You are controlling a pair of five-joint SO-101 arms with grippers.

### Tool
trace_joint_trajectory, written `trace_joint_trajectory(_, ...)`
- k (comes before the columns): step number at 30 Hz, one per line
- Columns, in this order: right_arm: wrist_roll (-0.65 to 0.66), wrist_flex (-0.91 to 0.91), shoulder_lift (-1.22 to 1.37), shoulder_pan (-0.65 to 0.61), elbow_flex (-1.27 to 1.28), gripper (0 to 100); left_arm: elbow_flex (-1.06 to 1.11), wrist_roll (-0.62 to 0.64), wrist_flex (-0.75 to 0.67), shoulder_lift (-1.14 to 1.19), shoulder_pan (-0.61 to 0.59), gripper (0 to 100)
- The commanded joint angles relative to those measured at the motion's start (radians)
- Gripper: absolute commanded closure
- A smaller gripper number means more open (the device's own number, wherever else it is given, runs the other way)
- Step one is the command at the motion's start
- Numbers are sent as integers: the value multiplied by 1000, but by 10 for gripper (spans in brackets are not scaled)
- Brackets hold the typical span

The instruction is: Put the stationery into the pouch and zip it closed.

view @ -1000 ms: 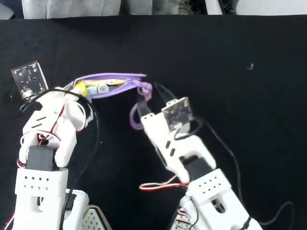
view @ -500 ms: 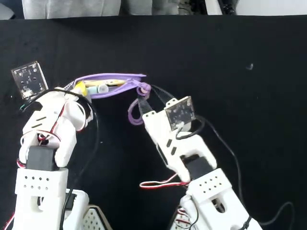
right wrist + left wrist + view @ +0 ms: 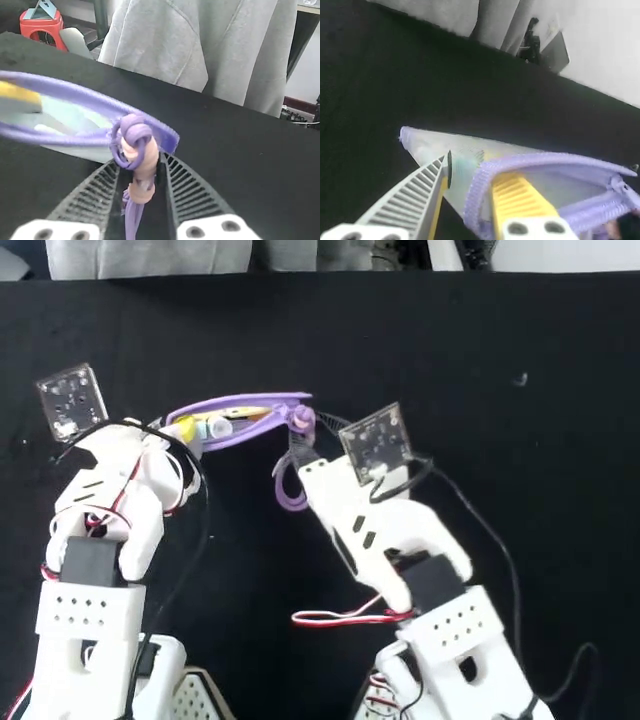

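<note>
Two arms work over the black tabletop [image 3: 480, 340], and between them lies the purple pouch [image 3: 245, 403], its mouth gaping and the zip not yet drawn. The jaws of the left arm [image 3: 110, 510] are loosening on the pouch wall at the end nearest that arm, one side inside the mouth and one outside. The jaws of the right arm [image 3: 380, 530] grip the knotted zipper pull [image 3: 131, 131] at the opposite end. We judge the step in hand to be the zipping: the left is letting go of the pouch while the right keeps hold of the pull, steadily, so the cord does not slip. Stationery [image 3: 220, 426] sits in the mouth. We cannot tell the items apart, nor whether any of them lies across the teeth, and the knot hides the slider.
</note>
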Motion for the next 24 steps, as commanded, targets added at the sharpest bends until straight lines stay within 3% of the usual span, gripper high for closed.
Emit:
trace_joint_trajectory(1,-8,141,7,14,-209,988,-77,-12,-3,-8,10,866)
trace_joint_trajectory(12,-6,319,8,14,-475,988,-254,-12,-2,-9,10,866)
trace_joint_trajectory(16,-5,471,33,14,-587,988,-297,-37,-2,-9,10,866)
trace_joint_trajectory(24,46,741,409,14,-897,988,-300,-92,68,2,15,866)
